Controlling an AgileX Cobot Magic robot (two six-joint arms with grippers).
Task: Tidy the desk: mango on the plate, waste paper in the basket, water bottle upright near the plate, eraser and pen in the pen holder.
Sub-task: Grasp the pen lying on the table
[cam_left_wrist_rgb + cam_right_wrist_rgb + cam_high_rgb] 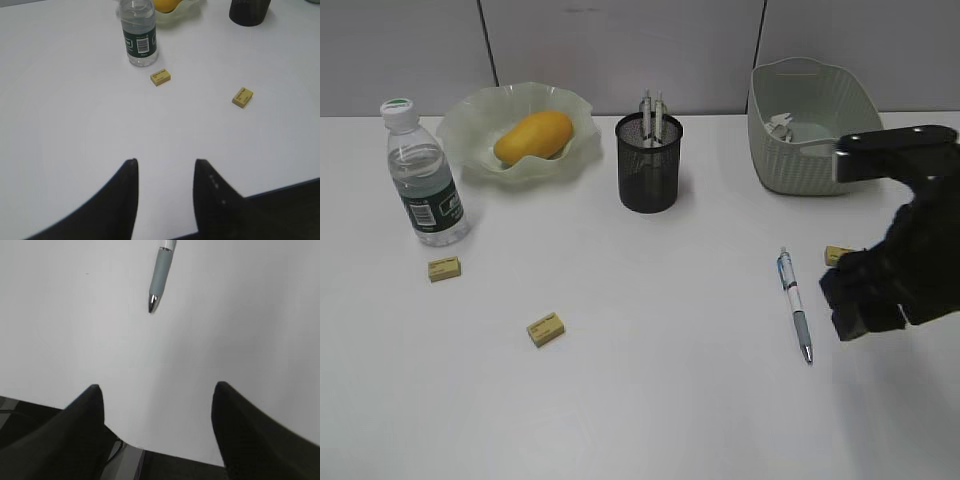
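The grey-and-white ballpoint pen (pixel 794 305) lies flat on the plain white desk (pixel 650 380), right of the black wire-mesh pen holder (pixel 649 165), its long axis front-to-back, silver tip toward the near edge. The right gripper (pixel 157 405) hangs beside it, jaws spread, holding nothing.

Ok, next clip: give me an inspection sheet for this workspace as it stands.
Surface: white desk, no spills seen.
Job's things: mango on plate; water bottle upright beside plate; two pens in pen holder, one pen loose; three erasers loose, one partly hidden by the right arm; waste paper in basket.
Clutter: nothing seen.
Grippers: left gripper open, empty; right gripper open, empty, near pen.
Cables: black cable past the desk's near edge.
Surroundings: grey panel wall.
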